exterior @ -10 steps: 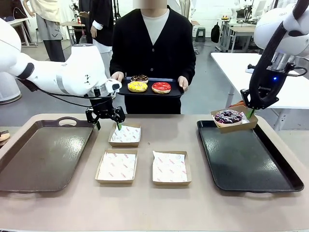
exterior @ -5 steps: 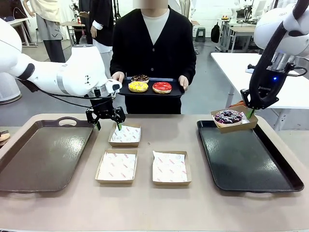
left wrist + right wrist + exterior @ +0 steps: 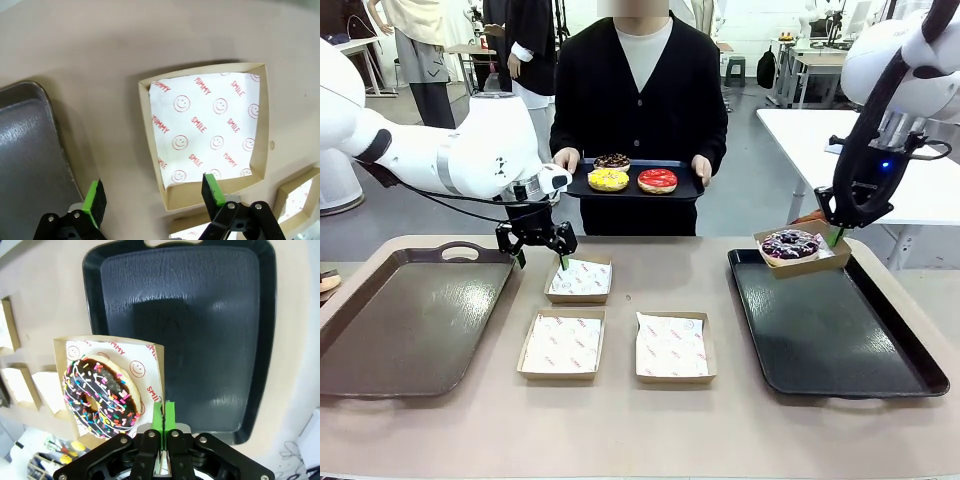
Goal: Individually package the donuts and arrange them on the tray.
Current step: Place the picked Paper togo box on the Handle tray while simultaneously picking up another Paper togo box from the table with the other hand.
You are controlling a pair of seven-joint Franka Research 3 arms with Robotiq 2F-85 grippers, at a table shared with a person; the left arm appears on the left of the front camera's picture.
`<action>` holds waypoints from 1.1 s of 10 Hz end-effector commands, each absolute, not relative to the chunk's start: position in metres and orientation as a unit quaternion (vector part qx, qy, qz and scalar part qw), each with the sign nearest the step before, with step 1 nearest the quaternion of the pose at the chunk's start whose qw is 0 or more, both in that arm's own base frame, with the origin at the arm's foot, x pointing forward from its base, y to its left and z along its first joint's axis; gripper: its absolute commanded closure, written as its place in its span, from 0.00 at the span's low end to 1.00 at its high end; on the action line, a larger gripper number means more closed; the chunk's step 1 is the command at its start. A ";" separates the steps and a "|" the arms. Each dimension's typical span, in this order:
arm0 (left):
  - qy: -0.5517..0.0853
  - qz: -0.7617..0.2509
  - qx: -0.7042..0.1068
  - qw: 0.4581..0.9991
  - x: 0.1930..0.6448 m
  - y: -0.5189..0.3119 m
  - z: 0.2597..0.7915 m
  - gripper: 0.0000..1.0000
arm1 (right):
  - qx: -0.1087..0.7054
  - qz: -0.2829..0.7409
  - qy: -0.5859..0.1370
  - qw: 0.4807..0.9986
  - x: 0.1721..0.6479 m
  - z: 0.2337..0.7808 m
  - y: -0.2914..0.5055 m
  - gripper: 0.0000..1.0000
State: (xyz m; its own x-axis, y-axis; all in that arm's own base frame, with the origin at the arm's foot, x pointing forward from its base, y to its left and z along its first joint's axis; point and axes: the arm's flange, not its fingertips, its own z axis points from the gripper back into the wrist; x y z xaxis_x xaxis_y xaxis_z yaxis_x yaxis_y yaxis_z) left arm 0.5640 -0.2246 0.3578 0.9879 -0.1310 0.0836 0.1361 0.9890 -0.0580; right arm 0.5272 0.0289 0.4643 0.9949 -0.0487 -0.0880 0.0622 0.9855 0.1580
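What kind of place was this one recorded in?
Likely a robotics lab staged as a donut counter: white robot arms at a table of trays and boxes, with white workbenches and a stool behind the person.

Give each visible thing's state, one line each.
Left gripper: open, above a paper-lined cardboard box.
Right gripper: shut on the filled brown cardboard box.
Dark sprinkled ring donut: boxed, held at the large black tray's edge.
Chocolate, yellow and red donuts: unboxed, on the person's small tray.

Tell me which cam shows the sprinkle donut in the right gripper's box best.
Right wrist view: the sprinkle donut is close and top-down, icing and hole clear. Front view shows it small and side-on. Left wrist view looks at an empty lined box.
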 end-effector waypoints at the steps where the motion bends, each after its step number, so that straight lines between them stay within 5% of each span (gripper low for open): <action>1: -0.056 -0.070 -0.012 0.996 0.568 -0.228 0.355 0.00 | 0.070 -0.033 0.029 0.997 0.540 0.449 0.038 0.99; 11: -0.020 -0.037 -0.032 0.999 0.607 -0.245 0.336 0.00 | 0.058 -0.009 0.019 0.998 0.577 0.379 0.046 0.99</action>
